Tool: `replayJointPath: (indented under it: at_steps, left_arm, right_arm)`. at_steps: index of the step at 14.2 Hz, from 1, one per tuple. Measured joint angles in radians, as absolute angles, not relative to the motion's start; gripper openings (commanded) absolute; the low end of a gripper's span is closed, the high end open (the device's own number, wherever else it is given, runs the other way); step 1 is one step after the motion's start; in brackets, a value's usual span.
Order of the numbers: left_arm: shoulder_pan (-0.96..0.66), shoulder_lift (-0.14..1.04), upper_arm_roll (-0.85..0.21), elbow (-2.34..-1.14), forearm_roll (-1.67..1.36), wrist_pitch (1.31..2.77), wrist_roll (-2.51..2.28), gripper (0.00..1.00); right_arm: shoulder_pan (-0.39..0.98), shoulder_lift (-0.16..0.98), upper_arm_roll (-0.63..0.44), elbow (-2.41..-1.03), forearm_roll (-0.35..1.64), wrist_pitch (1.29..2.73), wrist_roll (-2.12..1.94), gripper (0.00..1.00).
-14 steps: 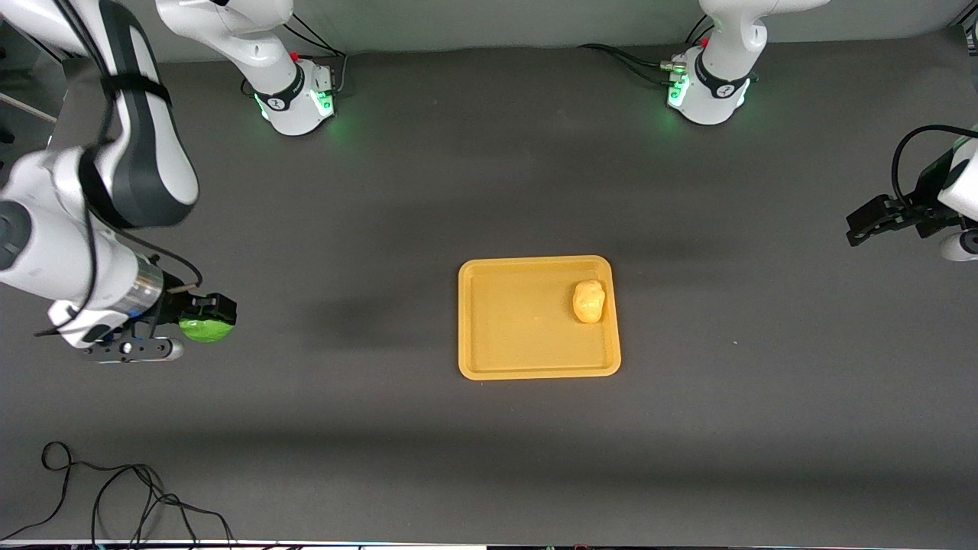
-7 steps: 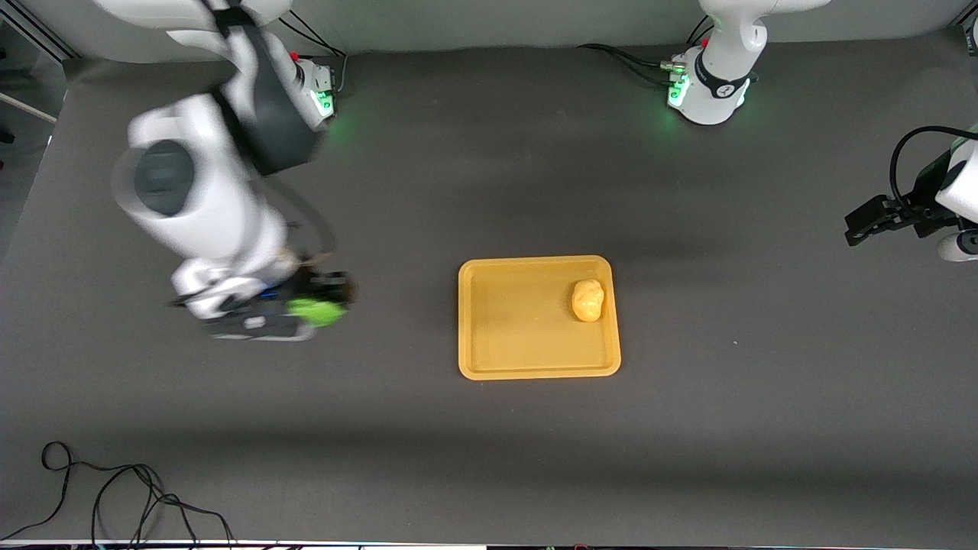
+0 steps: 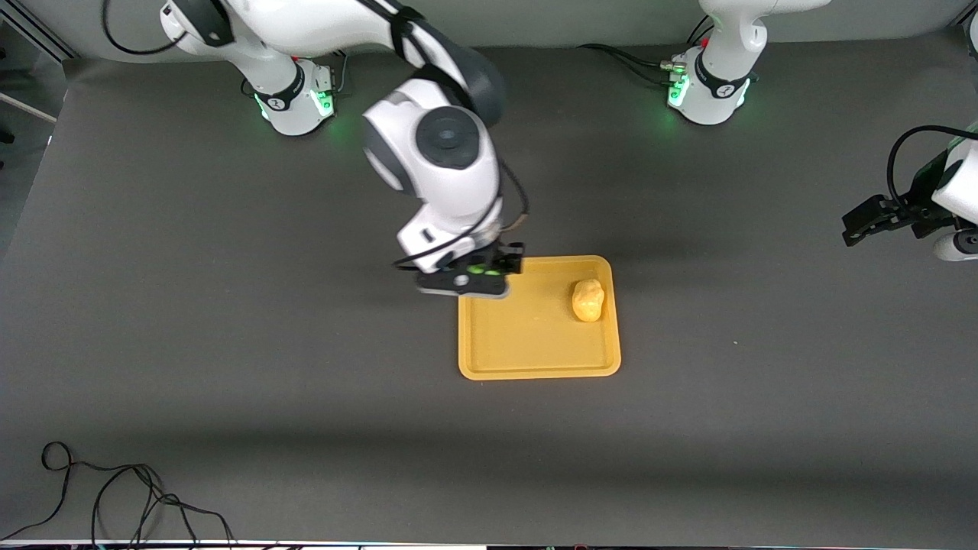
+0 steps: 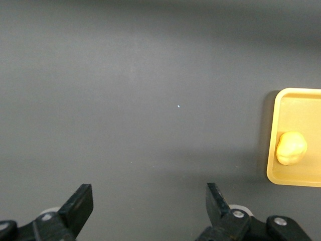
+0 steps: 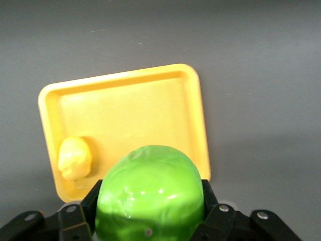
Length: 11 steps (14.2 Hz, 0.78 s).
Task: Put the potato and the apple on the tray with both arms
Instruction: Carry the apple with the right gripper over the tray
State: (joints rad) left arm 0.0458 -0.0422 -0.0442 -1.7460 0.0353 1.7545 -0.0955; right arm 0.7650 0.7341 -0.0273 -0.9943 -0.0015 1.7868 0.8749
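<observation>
The orange-yellow tray (image 3: 527,359) (image 5: 130,108) lies mid-table. The lumpy yellow potato (image 3: 588,299) (image 5: 74,158) (image 4: 291,148) rests in it, close to the rim at the left arm's end. My right gripper (image 3: 489,270) (image 5: 149,201) is shut on the bright green apple (image 5: 149,193) (image 3: 484,270) and hangs over the tray corner toward the right arm's base. My left gripper (image 3: 859,228) (image 4: 149,201) is open with nothing between its fingers, above bare table at the left arm's end, well away from the tray (image 4: 301,115).
A black cable (image 3: 114,496) loops on the table near the front camera at the right arm's end. The two arm bases (image 3: 294,95) (image 3: 707,88) stand along the table edge farthest from the front camera.
The right arm has swung the apple from the right arm's end of the table across to above the tray's corner. The left arm has barely moved.
</observation>
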Motion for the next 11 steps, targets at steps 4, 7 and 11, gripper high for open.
replayJointPath:
  at_steps: [4, 7, 11]
  left_arm:
    - [0.044, -0.042, -0.044, -1.747, 0.026, 1.762, -0.096, 1.00]
    - [0.044, -0.042, -0.044, -1.747, 0.025, 1.763, -0.096, 1.00]
    - [0.043, -0.042, -0.044, -1.747, 0.023, 1.764, -0.096, 1.00]
  right_arm:
    - [0.802, 0.852, -0.027, -0.978, -0.007, 1.891, 0.875, 0.42]
    - [0.821, 0.963, -0.027, -0.977, -0.036, 1.990, 0.875, 0.42]
    - [0.828, 1.036, -0.028, -0.972, -0.044, 2.061, 0.875, 0.42]
